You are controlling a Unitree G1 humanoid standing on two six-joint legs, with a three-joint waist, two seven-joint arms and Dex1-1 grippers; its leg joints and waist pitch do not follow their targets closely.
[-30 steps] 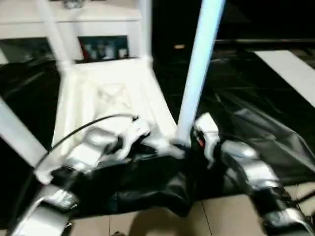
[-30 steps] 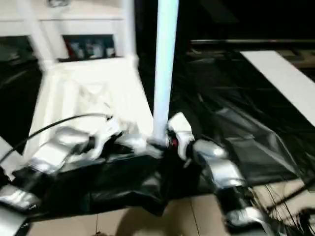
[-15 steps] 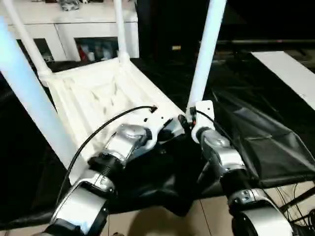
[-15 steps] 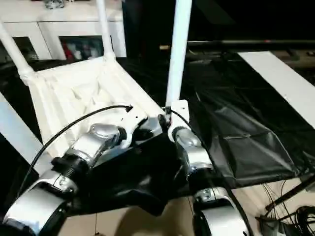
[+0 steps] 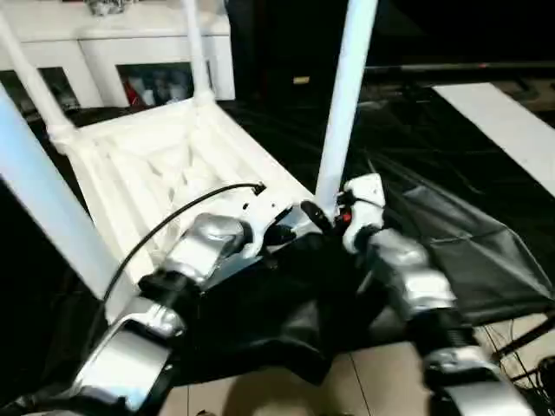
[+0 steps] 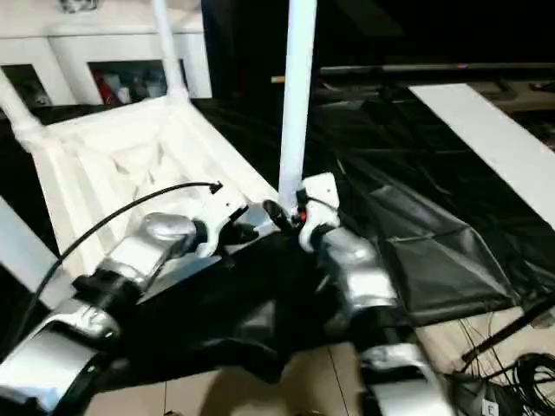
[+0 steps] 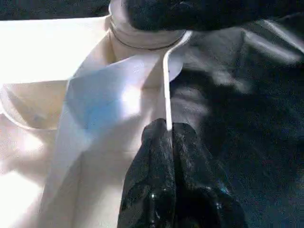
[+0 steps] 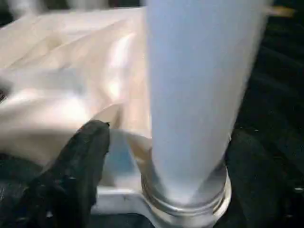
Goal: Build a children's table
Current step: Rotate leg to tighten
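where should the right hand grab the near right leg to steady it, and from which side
Low on the leg, just above the collar seated in the corner socket. There the tapered tube is widest and stiffest, and it stands upright, so a level approach fits. Come from the robot's right, where the right hand already sits with its fingers spread either side; the left hand pinches the tabletop rim on the other side.

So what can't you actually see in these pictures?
- Tops of the legs: cut off by the head views' upper edge.
- Tabletop near edge: hidden behind the forearms.
- Whether the near leg is fully seated in its socket: blurred in the right wrist view.
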